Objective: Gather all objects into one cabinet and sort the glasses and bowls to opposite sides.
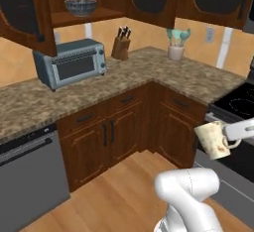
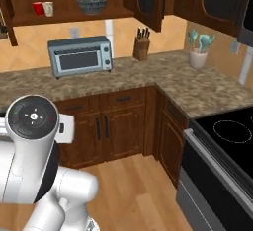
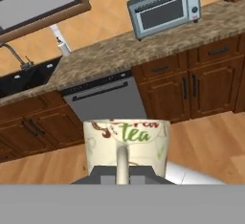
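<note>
Our pincer is clamped on a cream mug by its handle, out over the floor, well short of the cabinet. On its shelf we see the bowl at right and a red mug touching another cream mug at left. We judge only this carried mug is left to shelve, beside those two.

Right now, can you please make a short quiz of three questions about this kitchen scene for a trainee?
1. True or false: the end effector is shut on the cream mug.
2. Which things stand on the cabinet shelf in the right base view?
A. a red mug, a cream mug and the bowl
B. three bowls
3. Fill in: the toaster oven stands on the ____.

Key: 1 true; 2 A; 3 counter
</note>
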